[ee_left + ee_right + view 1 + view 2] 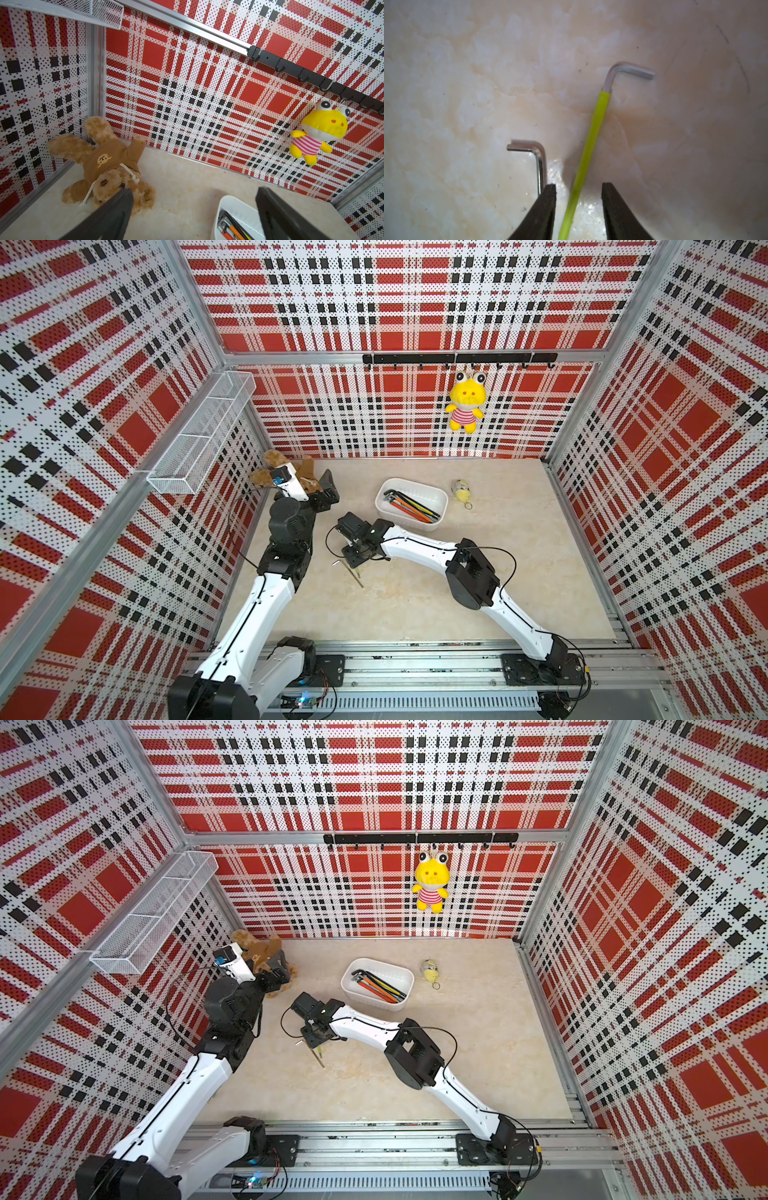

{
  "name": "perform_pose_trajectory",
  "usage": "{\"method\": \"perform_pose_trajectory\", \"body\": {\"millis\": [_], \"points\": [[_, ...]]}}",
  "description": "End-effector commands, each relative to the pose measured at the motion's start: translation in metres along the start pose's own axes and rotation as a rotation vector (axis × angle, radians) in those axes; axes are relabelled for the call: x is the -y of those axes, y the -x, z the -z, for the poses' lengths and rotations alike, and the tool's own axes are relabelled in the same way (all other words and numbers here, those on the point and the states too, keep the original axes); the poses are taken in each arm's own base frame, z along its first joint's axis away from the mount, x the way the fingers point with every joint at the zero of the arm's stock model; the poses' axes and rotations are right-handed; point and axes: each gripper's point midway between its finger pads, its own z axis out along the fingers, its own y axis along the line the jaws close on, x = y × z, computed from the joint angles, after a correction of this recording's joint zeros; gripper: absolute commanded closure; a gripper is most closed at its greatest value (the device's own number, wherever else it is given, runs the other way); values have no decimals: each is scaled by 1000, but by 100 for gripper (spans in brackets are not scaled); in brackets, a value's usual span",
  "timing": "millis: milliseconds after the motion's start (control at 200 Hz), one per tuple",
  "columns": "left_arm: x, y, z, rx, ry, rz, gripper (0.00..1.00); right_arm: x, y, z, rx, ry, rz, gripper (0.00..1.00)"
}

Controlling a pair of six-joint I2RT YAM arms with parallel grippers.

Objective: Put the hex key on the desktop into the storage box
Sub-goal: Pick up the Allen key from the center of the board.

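The right gripper (579,185) has its jaws a little apart, astride the yellow hex key (593,126) on the desktop (446,83) — so closing would pinch its shaft. Nothing is held yet; the storage box (409,521) stands near.

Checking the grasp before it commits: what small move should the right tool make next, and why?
Probably close the right tool on the yellow-sleeved steel hex key: its sleeve runs between the open fingers, untouched, on the cream marbled desktop. The bare silver hex key lies outside one finger.
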Motion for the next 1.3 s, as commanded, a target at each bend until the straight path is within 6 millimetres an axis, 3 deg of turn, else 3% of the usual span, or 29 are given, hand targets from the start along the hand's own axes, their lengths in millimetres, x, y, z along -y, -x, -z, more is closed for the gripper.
{"method": "perform_pose_trajectory", "body": {"millis": [0,356,631,762,902,1138,1213,1298], "points": [[1,3,4,10,-5,-4,1,-5,-8,-6,-18,-39,13,56],[3,5,6,15,-10,-3,1,1,-27,-13,-70,-113,-14,59],[2,6,6,19,-6,-2,1,2,-30,-13,-77,-117,-30,59],[1,6,7,21,-2,-3,1,5,-35,-15,-96,-126,-36,65],[1,8,7,25,-2,-2,1,8,-49,-16,-145,-136,-43,66],[0,9,7,29,-4,2,1,31,-90,-11,-249,-228,-78,68],[-1,9,7,28,-3,3,1,37,-99,-9,-273,-256,-70,73],[-1,10,7,30,-3,4,1,41,-104,-7,-283,-275,-67,86]]}}
